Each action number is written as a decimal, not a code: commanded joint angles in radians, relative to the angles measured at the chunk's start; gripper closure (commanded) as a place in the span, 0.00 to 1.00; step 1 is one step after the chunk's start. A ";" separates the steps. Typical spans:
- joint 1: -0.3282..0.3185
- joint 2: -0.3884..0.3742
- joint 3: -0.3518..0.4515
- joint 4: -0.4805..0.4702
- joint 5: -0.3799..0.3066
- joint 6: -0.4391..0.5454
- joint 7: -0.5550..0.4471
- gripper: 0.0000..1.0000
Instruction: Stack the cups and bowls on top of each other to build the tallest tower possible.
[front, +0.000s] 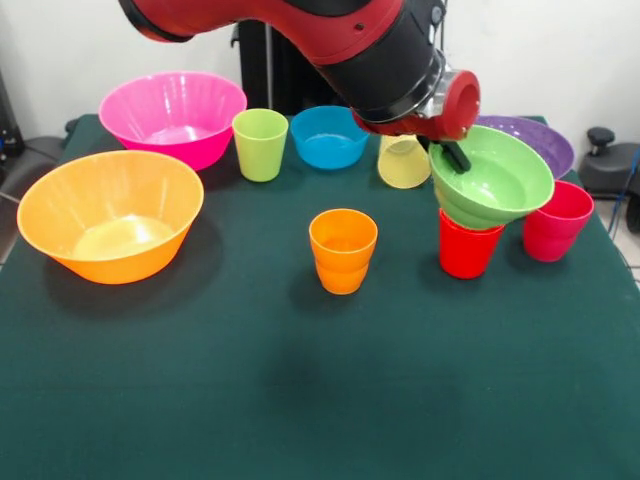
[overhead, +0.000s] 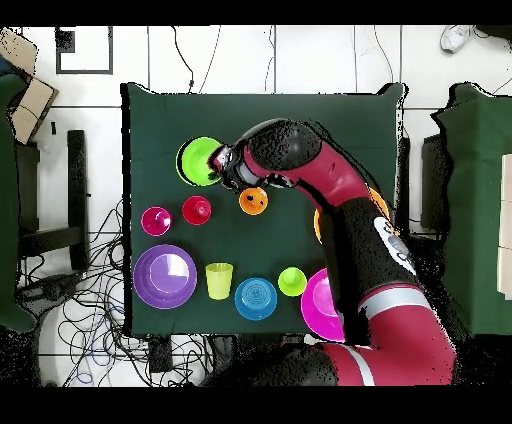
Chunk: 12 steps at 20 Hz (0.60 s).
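Table: dark green cloth surface (front: 300, 400) fills the lower frame.
Room: white wall behind, tiled floor (overhead: 300, 60).
Gripper (front: 452, 152): clamped on the small light green plastic bowl (front: 500, 185), tilted, centre right.

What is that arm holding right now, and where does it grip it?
The gripper holds the small light green bowl by its rim, one dark finger inside the bowl, which hangs tilted in front of the red cup.

reaches down from above, arm (front: 330, 40) bent over the table; gripper (front: 452, 155) pinches the rim of the small light green bowl (front: 495, 185), held tilted.
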 joint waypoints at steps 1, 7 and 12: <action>-0.028 0.075 0.070 -0.073 -0.105 0.085 -0.147 1.00; -0.045 0.090 0.083 -0.095 -0.123 0.106 -0.155 1.00; -0.071 0.098 0.093 -0.096 -0.140 0.116 -0.172 1.00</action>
